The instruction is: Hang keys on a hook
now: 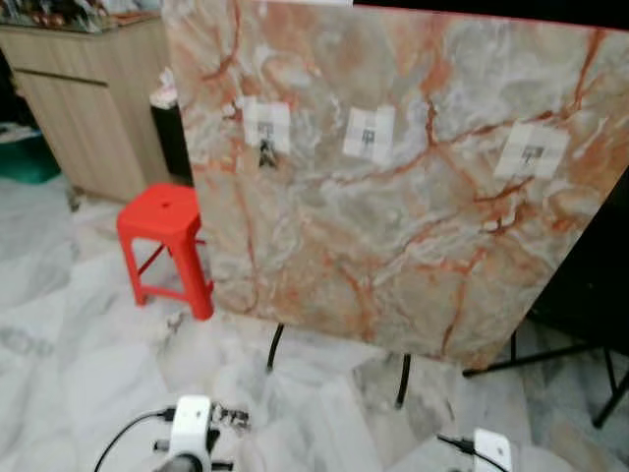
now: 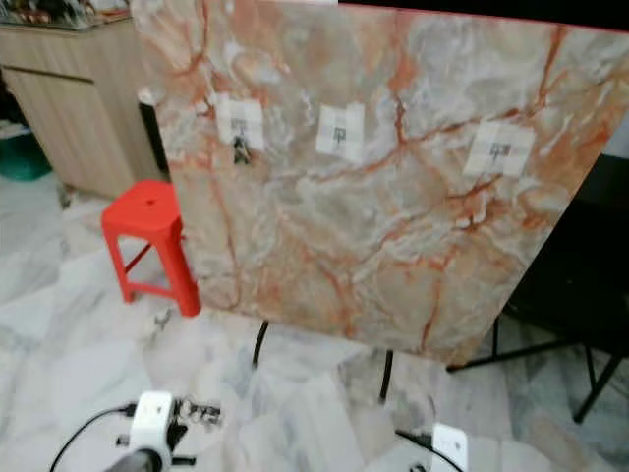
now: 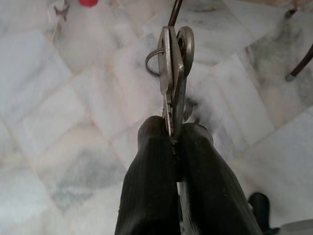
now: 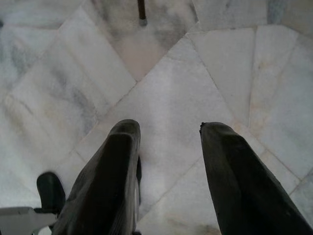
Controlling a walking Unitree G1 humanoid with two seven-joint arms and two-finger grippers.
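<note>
A marble-patterned board [image 1: 393,197] stands tilted on thin black legs ahead of me. Three white pads with small hooks are stuck across its upper part: a left hook [image 1: 266,126] with something dark hanging from it, a middle hook [image 1: 369,133] and a right hook [image 1: 532,152]. My left gripper [image 3: 172,134] is shut on a bunch of metal keys [image 3: 173,68] with a ring, held low above the marble floor. The keys [image 1: 228,417] glint beside my left wrist at the bottom of the eye view. My right gripper [image 4: 168,129] hangs open over the floor, holding nothing.
A red plastic stool [image 1: 167,246] stands left of the board. A wooden cabinet [image 1: 88,98] is at the back left, with a dark bin beside it. A black stand's legs [image 1: 550,359] spread on the floor at the right.
</note>
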